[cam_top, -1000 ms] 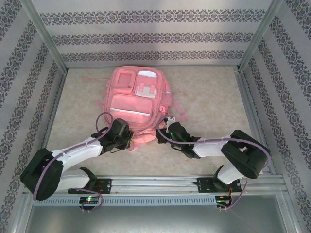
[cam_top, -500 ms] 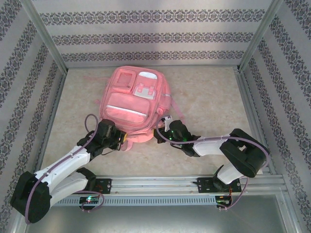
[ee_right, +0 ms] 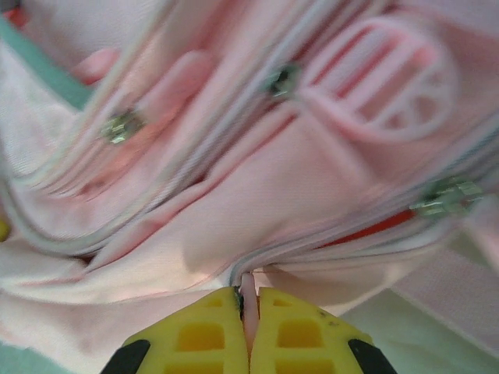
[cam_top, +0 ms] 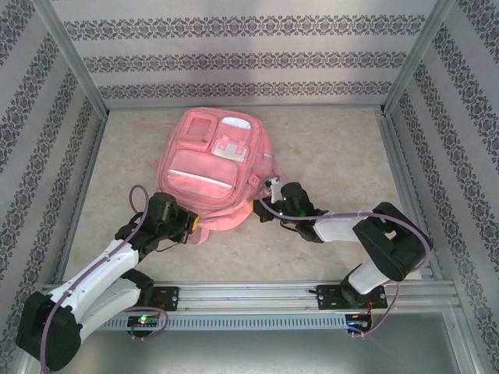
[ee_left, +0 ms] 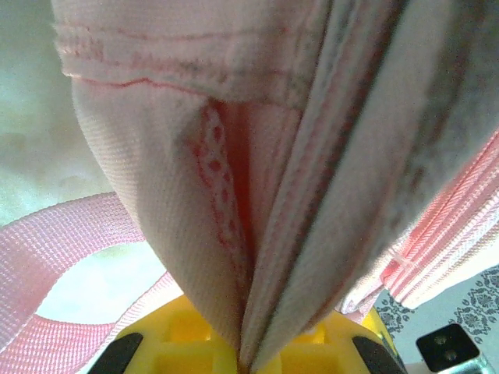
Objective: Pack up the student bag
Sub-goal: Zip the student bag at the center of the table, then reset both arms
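Observation:
The student bag, large, pink and soft, lies flat on the table with its front pockets up. My left gripper is at its near left corner, shut on a fold of the pink fabric that runs down between the yellow fingers. My right gripper is at the near right corner. Its yellow pads are shut on a thin pink tab of the bag just below a zipper seam. Metal zipper pulls show on the pockets above.
A loose pink strap loops over the table beside the left gripper. Patterned walls and metal frame posts close in the table on three sides. An aluminium rail runs along the near edge.
The left arm has swung left and higher, drawing the bag's near left corner leftward. The right gripper has shifted a little farther from the bases, still holding the bag.

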